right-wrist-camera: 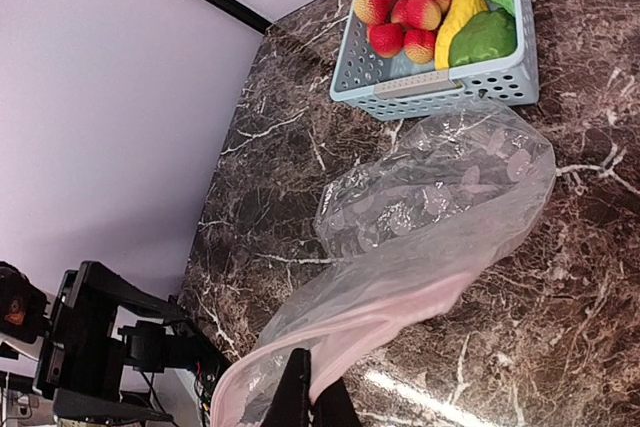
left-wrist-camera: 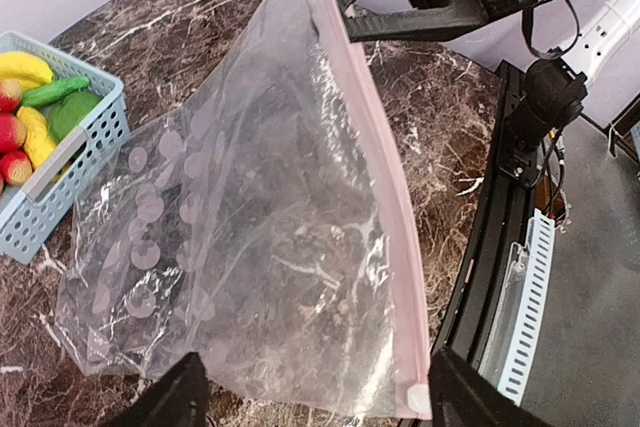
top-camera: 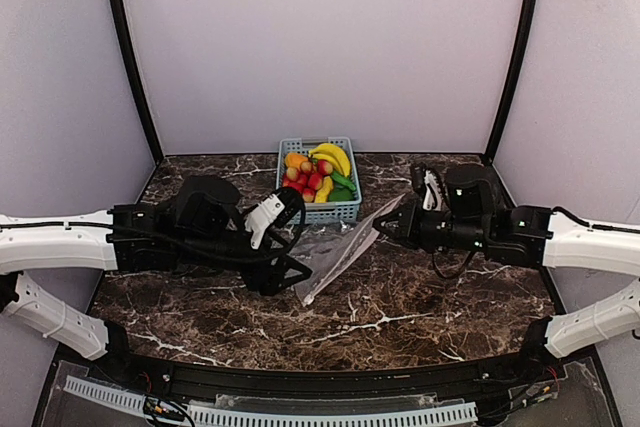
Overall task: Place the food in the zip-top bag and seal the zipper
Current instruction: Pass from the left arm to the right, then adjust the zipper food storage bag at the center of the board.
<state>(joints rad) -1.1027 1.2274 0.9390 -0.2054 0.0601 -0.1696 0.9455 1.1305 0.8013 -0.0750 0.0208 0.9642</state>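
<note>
Plenty of bare marble on the table (top-camera: 400, 317) toward 6 o'clock; at centre the zip-top bag (top-camera: 335, 252) hangs slanted, its 2 o'clock corner pinched in the closed right gripper (right-wrist-camera: 312, 389). The blue basket (top-camera: 330, 212) at 12 o'clock, tight to the back wall, holds the food (top-camera: 318, 175). At the bag's 8 o'clock end the left gripper (top-camera: 296, 277) gapes wide, gripping nothing, fingers (left-wrist-camera: 185, 397) cut off in its wrist view, which shows the pink zipper (left-wrist-camera: 375, 177) sharply where overhead blurs it

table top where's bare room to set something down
Bare: the near strip of table in front of the zip-top bag, and the gap between basket and right arm. Crowded mid-table, around the bag.
</note>
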